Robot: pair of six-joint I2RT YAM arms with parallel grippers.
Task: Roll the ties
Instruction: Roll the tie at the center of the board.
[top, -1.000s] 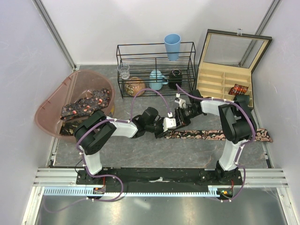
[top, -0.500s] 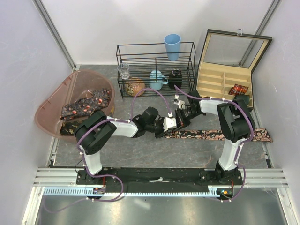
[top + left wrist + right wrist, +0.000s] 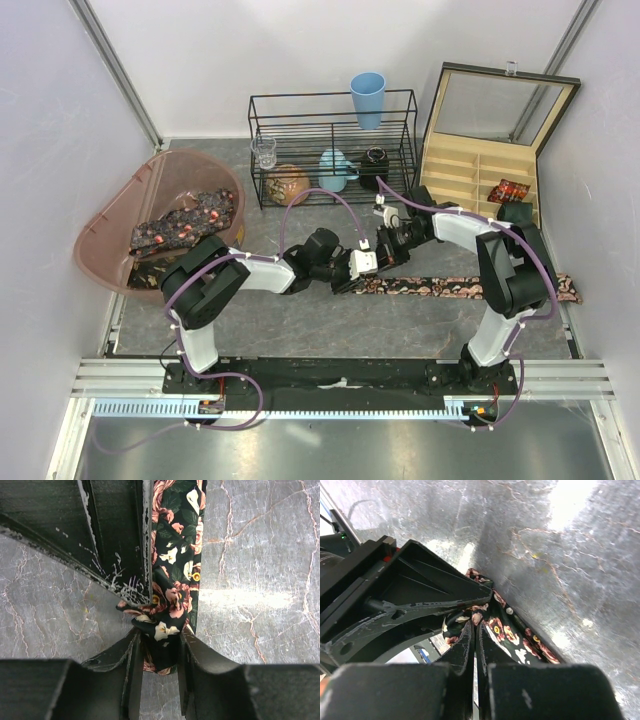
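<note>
A long dark floral tie (image 3: 470, 289) lies flat across the table, running from the middle to the right. Its left end is bunched into a small coil (image 3: 162, 630), and my left gripper (image 3: 160, 641) is part open around that coil. My right gripper (image 3: 476, 622) meets it from the far side, its jaws shut with the tips pinching a fold of the same end (image 3: 490, 612). In the top view both grippers (image 3: 352, 276) (image 3: 384, 250) crowd over that end and hide the coil. More ties (image 3: 185, 222) lie in the pink tub (image 3: 105, 215).
An open wooden compartment box (image 3: 455, 165) at the back right holds two rolled ties (image 3: 510, 190). A black wire rack (image 3: 330, 100) stands at the back with a blue cup (image 3: 368, 98), a glass (image 3: 264, 152) and small vessels. White walls enclose the table.
My right gripper has shut at the tie's bunched end and shifted slightly. The left gripper stays part open around the coil, almost still.
</note>
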